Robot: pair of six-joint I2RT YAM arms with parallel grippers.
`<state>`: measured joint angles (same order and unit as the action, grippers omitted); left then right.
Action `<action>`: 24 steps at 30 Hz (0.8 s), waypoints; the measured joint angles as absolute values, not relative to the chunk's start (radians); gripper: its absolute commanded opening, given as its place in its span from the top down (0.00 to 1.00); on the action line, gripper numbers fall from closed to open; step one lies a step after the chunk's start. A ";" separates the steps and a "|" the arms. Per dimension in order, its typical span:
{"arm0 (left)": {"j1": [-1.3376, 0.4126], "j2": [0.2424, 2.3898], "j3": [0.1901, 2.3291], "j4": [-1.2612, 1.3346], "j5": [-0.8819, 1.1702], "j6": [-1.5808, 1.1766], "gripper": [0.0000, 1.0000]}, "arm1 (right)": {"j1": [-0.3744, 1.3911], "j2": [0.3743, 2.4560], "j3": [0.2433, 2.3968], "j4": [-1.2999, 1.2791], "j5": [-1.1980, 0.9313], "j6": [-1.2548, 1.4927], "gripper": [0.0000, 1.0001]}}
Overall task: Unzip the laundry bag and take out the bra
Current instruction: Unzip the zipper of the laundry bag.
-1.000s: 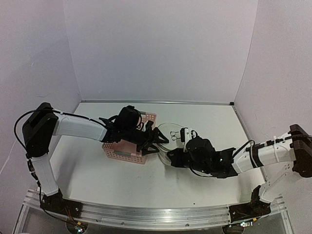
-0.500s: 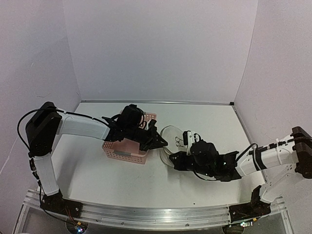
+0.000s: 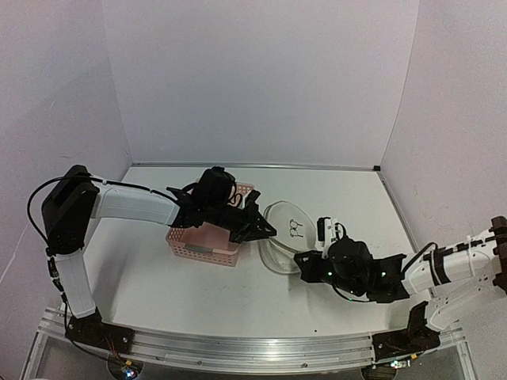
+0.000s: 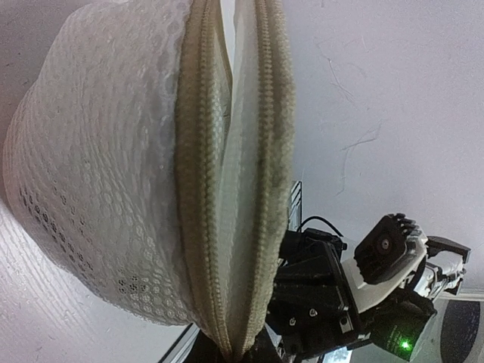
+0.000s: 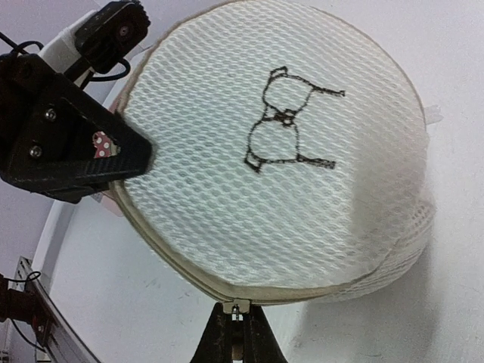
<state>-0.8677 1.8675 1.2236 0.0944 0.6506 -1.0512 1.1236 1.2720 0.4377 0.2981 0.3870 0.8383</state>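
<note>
**Mid-desk, right next to the pink basket: mesh bag pinned between both hands**

Just right of the pink basket, on the white desk, the laundry bag sits tilted. Its round face with the little black bra drawing is turned up and toward the back wall. Can't tell if the low edge is resting on the desk or hanging just off it.

Over the basket, the left hand reaches to the bag's left rim. From the right wrist cam one of its black fingers lies across the hoop, so it looks clamped on the rim.

At the near edge of the bag, the right hand has its fingers pressed together on the small metal zipper pull, right at the hoop.

The left wrist cam is basically all bag. Two beige zipper rows run side by side with a slit between them, wider near the top of the view and closing to a point at the bottom, so the zipper is open along that stretch. White mesh bulges out to the left of it, and the right arm shows behind.

Whether the bra is inside I honestly can't tell through the mesh.
</note>
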 measured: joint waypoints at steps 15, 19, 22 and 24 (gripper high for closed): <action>-0.848 1.840 1.296 -0.052 0.680 -0.880 1.00 | 0.999 1.200 0.381 0.236 0.437 0.748 1.00; -0.848 1.833 1.307 -0.086 0.682 -0.842 1.00 | 0.993 1.198 0.382 0.237 0.414 0.724 1.00; -0.845 1.833 1.309 -0.105 0.684 -0.827 1.00 | 0.994 1.198 0.382 0.237 0.388 0.722 1.00; -0.839 1.833 1.309 -0.117 0.690 -0.815 1.00 | 1.012 1.199 0.382 0.237 0.379 0.726 1.00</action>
<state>-0.8387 1.8332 1.3087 -0.1165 0.6895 -0.8146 1.0122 1.1992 0.3820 0.2367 0.3790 0.7258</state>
